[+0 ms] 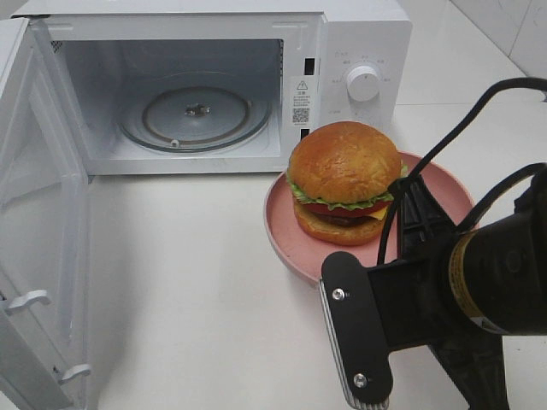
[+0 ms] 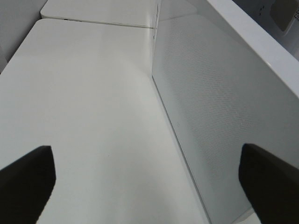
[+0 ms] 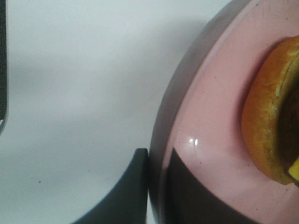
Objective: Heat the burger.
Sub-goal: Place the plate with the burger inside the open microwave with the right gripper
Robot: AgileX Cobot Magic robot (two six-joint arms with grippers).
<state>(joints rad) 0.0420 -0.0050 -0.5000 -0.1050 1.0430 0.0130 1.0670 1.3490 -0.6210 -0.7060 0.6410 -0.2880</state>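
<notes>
The burger point(image 1: 344, 181), with a glossy golden bun, lettuce frill, tomato and cheese, sits on a round pink plate point(image 1: 286, 226) on the white table, just in front of the open microwave's right side. My right gripper point(image 1: 416, 205) reaches in from the lower right and is shut on the plate's rim. The right wrist view shows this grip point(image 3: 159, 186): one finger outside the plate point(image 3: 210, 116), the other inside it, close to the burger point(image 3: 268, 126). My left gripper point(image 2: 149, 186) is open with nothing between its fingertips, beside the microwave door point(image 2: 219, 107). It is out of the high view.
The microwave door point(image 1: 43, 222) swings out wide at the left. Inside the cavity lies the glass turntable point(image 1: 197, 115). A round dial point(image 1: 363, 83) is on the control panel, just behind the burger.
</notes>
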